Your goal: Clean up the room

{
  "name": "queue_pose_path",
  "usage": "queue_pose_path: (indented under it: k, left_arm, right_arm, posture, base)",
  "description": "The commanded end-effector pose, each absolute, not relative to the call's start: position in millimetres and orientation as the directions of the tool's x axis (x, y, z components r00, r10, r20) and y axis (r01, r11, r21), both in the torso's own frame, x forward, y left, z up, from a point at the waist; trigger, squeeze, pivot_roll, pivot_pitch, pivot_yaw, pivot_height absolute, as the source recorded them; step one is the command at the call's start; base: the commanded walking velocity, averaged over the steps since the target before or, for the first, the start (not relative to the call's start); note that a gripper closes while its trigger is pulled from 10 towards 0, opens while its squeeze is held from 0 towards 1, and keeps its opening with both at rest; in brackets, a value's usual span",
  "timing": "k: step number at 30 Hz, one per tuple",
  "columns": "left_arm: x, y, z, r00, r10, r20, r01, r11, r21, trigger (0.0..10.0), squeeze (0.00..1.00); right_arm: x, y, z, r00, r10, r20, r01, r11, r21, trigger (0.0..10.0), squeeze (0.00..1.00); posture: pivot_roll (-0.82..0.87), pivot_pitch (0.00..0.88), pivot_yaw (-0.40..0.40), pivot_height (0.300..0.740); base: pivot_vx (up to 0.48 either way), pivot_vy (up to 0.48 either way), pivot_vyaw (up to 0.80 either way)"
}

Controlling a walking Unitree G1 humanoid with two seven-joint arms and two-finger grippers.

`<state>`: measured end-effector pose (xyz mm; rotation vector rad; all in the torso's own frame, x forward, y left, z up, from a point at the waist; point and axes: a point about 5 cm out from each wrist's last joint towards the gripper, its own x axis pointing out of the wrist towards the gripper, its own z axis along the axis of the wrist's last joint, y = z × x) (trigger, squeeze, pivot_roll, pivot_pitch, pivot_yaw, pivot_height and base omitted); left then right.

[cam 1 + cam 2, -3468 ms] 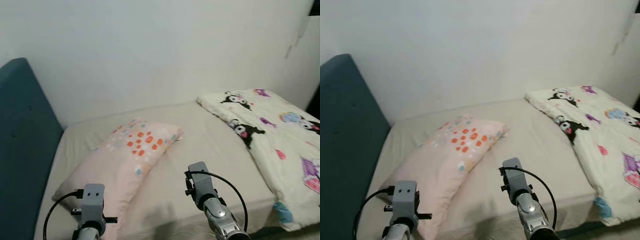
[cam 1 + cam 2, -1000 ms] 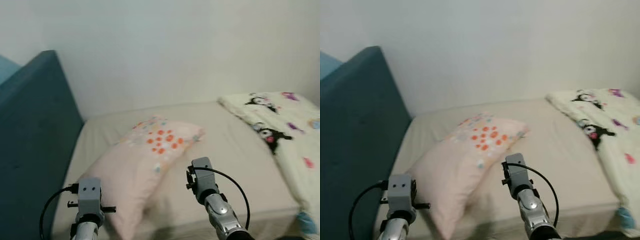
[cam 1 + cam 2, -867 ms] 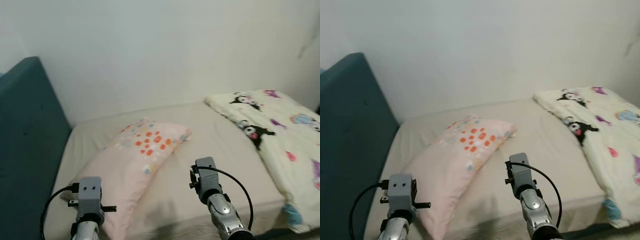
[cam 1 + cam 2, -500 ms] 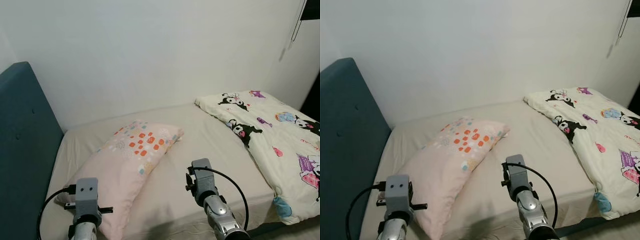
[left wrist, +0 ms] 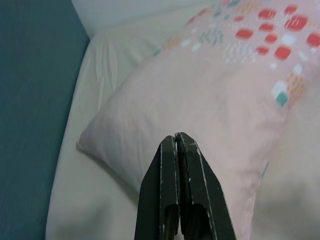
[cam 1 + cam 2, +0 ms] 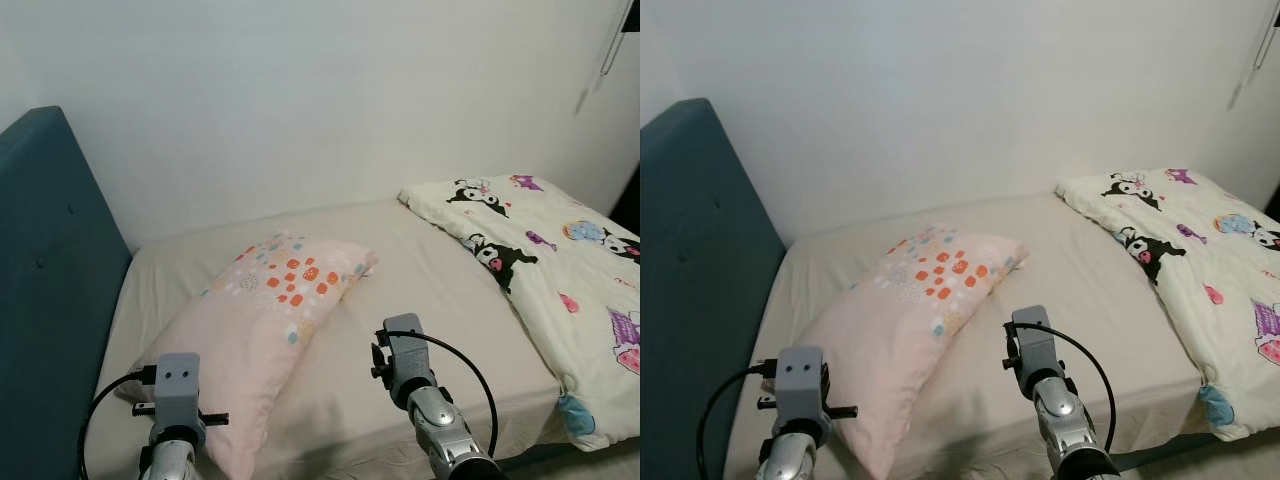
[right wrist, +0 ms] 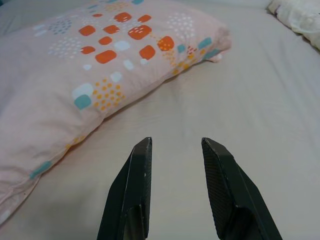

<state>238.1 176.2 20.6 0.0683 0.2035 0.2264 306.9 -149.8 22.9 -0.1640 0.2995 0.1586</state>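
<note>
Pink pillow [image 6: 275, 318] with orange and teal dots lies slantwise on the beige mattress [image 6: 440, 300], toward the teal headboard [image 6: 50, 290]; cartoon-print quilt [image 6: 545, 275] covers the mattress's far right end, well apart from the pillow; left gripper [image 5: 176, 140] hovers over the pillow's lower corner, fingers clenched together, grasping nothing; right gripper [image 7: 176, 142] hovers above bare sheet just beside the pillow, fingers released, spread apart; white wall [image 6: 320, 90] behind.

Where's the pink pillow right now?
The pink pillow lies diagonally on the left half of the bed, near the blue headboard, with the cartoon blanket off to the right.
</note>
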Motion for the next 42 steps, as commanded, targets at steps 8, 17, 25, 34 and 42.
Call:
queue_pose_path:
  k: [8,17,25,34,42]
  left_arm:
    - [234.0,176.3,15.9,0.944,0.238,-0.227,-0.227,0.971,0.074,10.0,0.00]
    - [235.2,173.3,15.3,0.944,0.223,-0.242,-0.217,0.975,0.049,10.0,0.00]
    - [234.2,171.6,15.4,0.943,0.231,-0.239,-0.227,0.973,0.044,10.0,0.00]
    - [237.8,174.3,21.4,0.950,0.222,-0.221,-0.218,0.975,0.042,10.0,0.00]
    - [244.7,175.7,25.9,0.954,0.216,-0.207,-0.212,0.976,0.041,10.0,0.00]
  right_arm:
    - [310.3,-146.0,26.3,0.936,0.176,-0.305,-0.234,0.958,-0.166,10.0,0.00]
    - [312.7,-144.4,29.4,0.933,0.197,-0.302,-0.262,0.946,-0.191,10.0,0.00]
    - [311.0,-143.6,28.6,0.923,0.233,-0.306,-0.303,0.931,-0.203,10.0,0.00]
    - [311.5,-141.7,34.4,0.941,0.234,-0.245,-0.286,0.936,-0.206,10.0,0.00]
    - [310.8,-144.0,37.4,0.956,0.210,-0.206,-0.252,0.945,-0.209,10.0,0.00]
  posture:
    - [-0.08,0.000,-0.018,0.660]
    - [-0.08,0.000,-0.038,0.660]
    - [-0.08,0.000,-0.048,0.645]
    - [-0.08,0.000,-0.025,0.631]
    - [-0.08,0.000,-0.010,0.631]
  base:
    - [0.000,0.000,0.00]
    - [0.000,0.000,0.00]
    - [0.000,0.000,0.00]
    - [0.000,0.000,0.00]
    - [0.000,0.000,0.00]
